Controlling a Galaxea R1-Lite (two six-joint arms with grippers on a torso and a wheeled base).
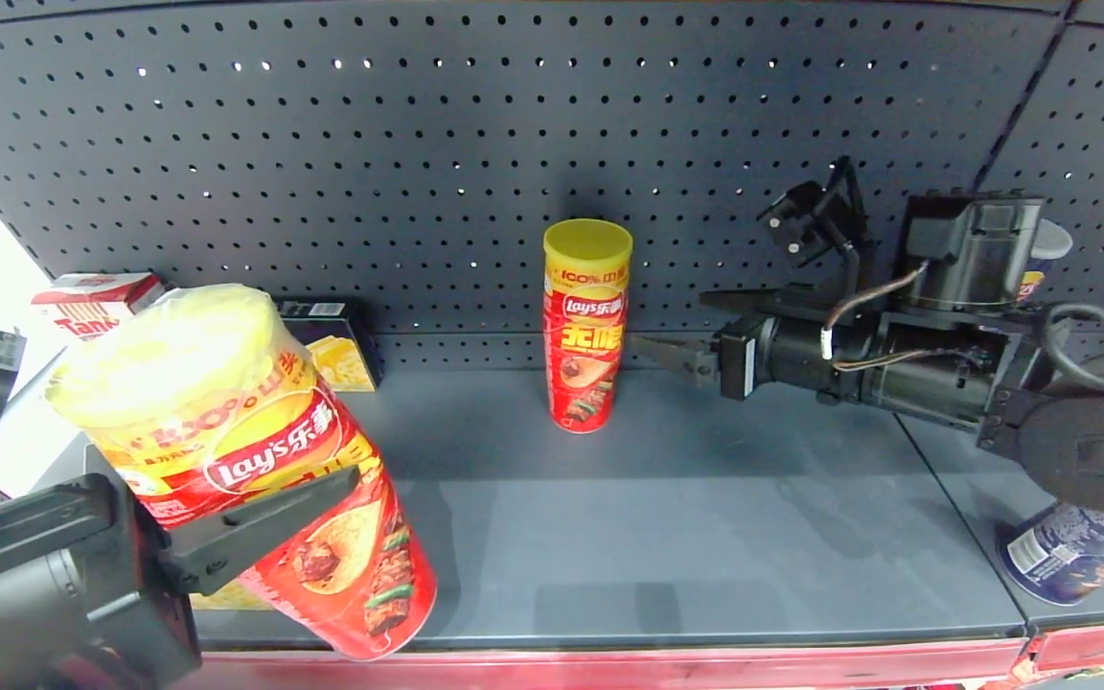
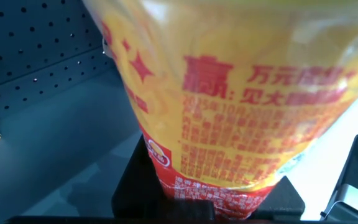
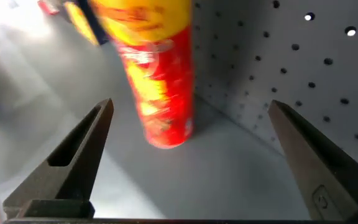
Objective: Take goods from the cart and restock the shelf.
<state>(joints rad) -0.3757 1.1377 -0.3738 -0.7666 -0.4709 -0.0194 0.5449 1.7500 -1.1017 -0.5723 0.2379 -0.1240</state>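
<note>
A red chip can with a yellow lid [image 1: 586,326] stands upright on the grey shelf [image 1: 686,517], close to the pegboard back wall. My right gripper [image 1: 681,331] is open just to the right of it, fingers pointing at the can without touching it. In the right wrist view the can [image 3: 160,81] stands beyond the spread fingers [image 3: 82,149]. My left gripper [image 1: 312,479] is shut on a second, identical can [image 1: 264,460], held tilted over the shelf's front left edge. Seen from the left wrist, this can [image 2: 241,93] sits between the left gripper's [image 2: 210,190] fingers.
A red-and-white box [image 1: 97,302] and a dark box [image 1: 336,340] stand at the back left. A blue can [image 1: 1079,551] lies on the neighbouring shelf section at the right, and another can [image 1: 1041,254] stands behind my right arm. The shelf has a red front lip [image 1: 705,661].
</note>
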